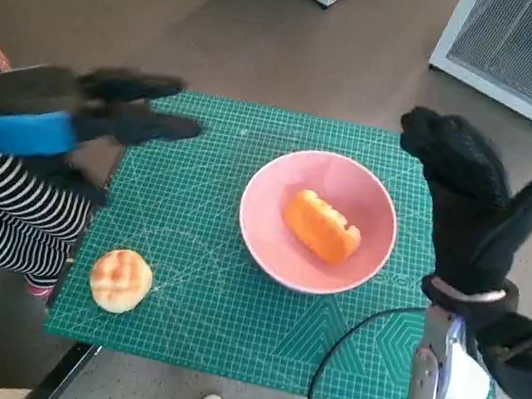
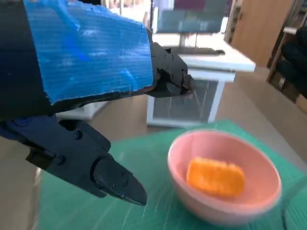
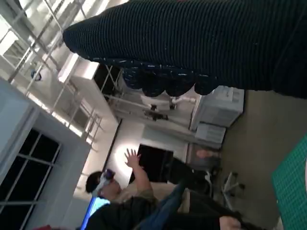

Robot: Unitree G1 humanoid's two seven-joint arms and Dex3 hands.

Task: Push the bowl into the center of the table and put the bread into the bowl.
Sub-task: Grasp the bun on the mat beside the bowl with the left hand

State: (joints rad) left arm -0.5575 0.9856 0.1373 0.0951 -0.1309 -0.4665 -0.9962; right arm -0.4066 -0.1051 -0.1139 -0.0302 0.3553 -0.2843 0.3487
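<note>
Head view: my left hand (image 1: pixel 66 117), fingers spread and empty, hovers at frame left, my right hand (image 1: pixel 472 207) raised open at right; the pink bowl (image 1: pixel 264 245) holds the orange bread (image 1: pixel 322 227) mid-mat. Left wrist view: bowl and bread lie lower right. Right wrist view: my glove spans the top above a seated person (image 3: pixel 139 201)

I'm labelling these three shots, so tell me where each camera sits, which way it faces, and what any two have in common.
Head view: looks steeply down on the green mat, pink bowl and round bun; left hand and right hand both show.
Left wrist view: behind the blue-taped hand, facing the bowl with orange bread.
Right wrist view: under the glove, facing the room and a seated person.
Head and left wrist views share bowl and bread.
</note>
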